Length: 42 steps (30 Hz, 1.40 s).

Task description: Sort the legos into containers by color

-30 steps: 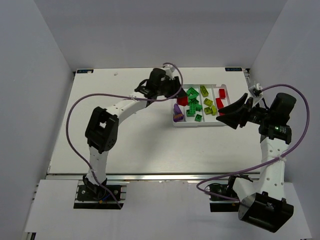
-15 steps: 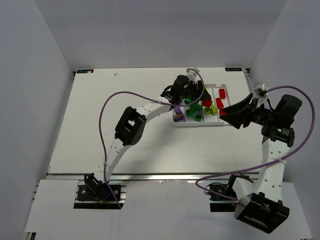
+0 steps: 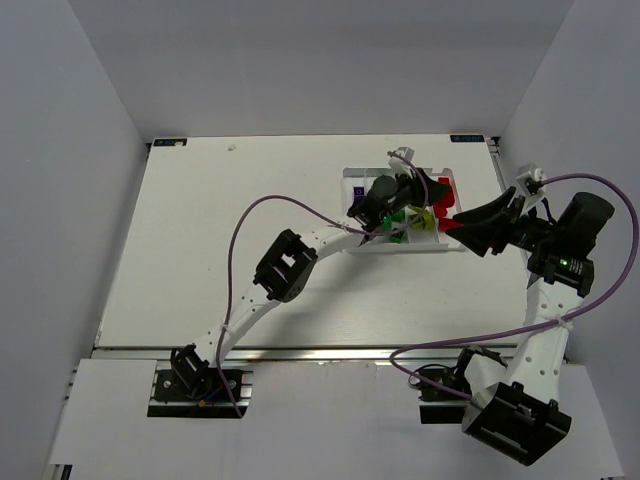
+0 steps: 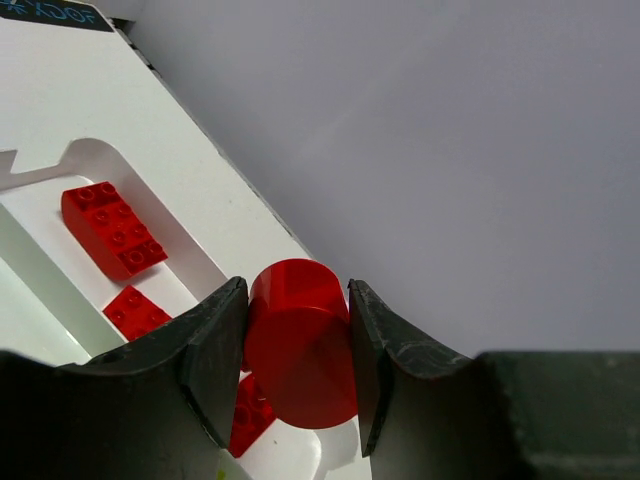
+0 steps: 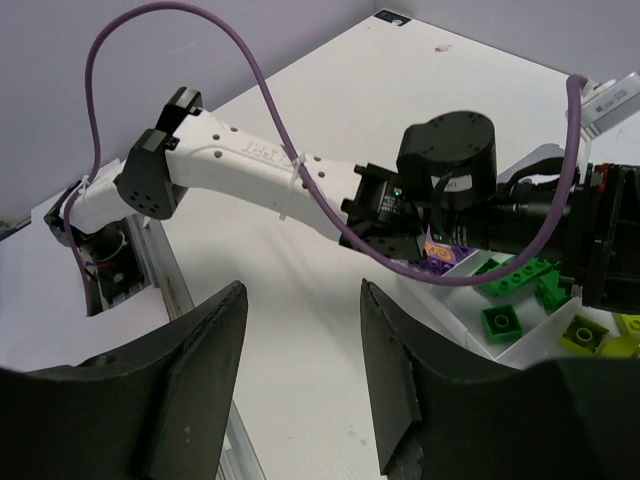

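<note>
The left pincer [image 4: 297, 345] gripped a red round brick [image 4: 300, 300] above the end compartment [image 4: 40, 215] of the white tray [image 4: 150, 185], where other red bricks [image 4: 110, 225] lay. Placing seemed in hand, and the next move called for lowering and releasing there. The right pincer [image 5: 300, 300] hung open near the tray.

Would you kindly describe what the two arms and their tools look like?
Both the left arm and right arm have white links with black joint housings. A purple cable runs along each. The left tool and right tool each have two matte black, curved fingers.
</note>
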Each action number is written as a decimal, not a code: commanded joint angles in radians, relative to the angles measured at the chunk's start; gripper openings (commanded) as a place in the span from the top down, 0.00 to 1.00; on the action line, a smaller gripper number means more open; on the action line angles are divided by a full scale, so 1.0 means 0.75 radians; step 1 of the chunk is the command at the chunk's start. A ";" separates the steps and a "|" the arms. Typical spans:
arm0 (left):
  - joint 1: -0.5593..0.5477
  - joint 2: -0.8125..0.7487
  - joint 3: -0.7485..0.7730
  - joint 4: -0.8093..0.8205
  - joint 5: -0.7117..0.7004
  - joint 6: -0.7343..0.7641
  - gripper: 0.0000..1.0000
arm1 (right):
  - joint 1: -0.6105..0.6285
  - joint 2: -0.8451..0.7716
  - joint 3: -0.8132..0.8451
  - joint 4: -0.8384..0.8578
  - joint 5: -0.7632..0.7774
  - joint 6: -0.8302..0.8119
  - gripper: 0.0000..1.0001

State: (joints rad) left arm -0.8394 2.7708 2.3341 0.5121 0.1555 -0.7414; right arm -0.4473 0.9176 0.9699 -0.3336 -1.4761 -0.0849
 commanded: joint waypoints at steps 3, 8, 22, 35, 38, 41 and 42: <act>-0.038 0.044 0.109 0.113 -0.203 0.040 0.72 | -0.023 -0.021 -0.003 0.036 -0.190 0.009 0.45; -0.051 0.110 0.162 0.117 -0.320 0.029 0.64 | -0.040 -0.023 -0.003 0.030 -0.198 0.009 0.45; -0.085 0.149 0.201 0.064 -0.350 0.056 0.34 | -0.083 -0.021 0.001 0.013 -0.222 0.009 0.45; -0.075 -0.247 -0.135 0.021 -0.381 0.262 0.47 | -0.111 -0.027 -0.003 -0.003 -0.186 -0.028 0.45; -0.028 -0.547 -0.476 0.045 -0.389 0.311 0.71 | -0.111 -0.031 -0.003 0.011 -0.135 -0.040 0.45; 0.035 -0.783 -0.799 0.017 -0.393 0.338 0.79 | -0.111 -0.047 -0.005 0.009 -0.071 -0.069 0.44; 0.053 -0.940 -0.874 -0.008 -0.379 0.360 0.79 | -0.111 -0.054 -0.007 0.005 -0.024 -0.081 0.43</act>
State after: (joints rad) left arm -0.8616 2.3779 1.7966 0.4839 -0.1162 -0.5335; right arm -0.5243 0.9028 0.9695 -0.3408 -1.4761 -0.1104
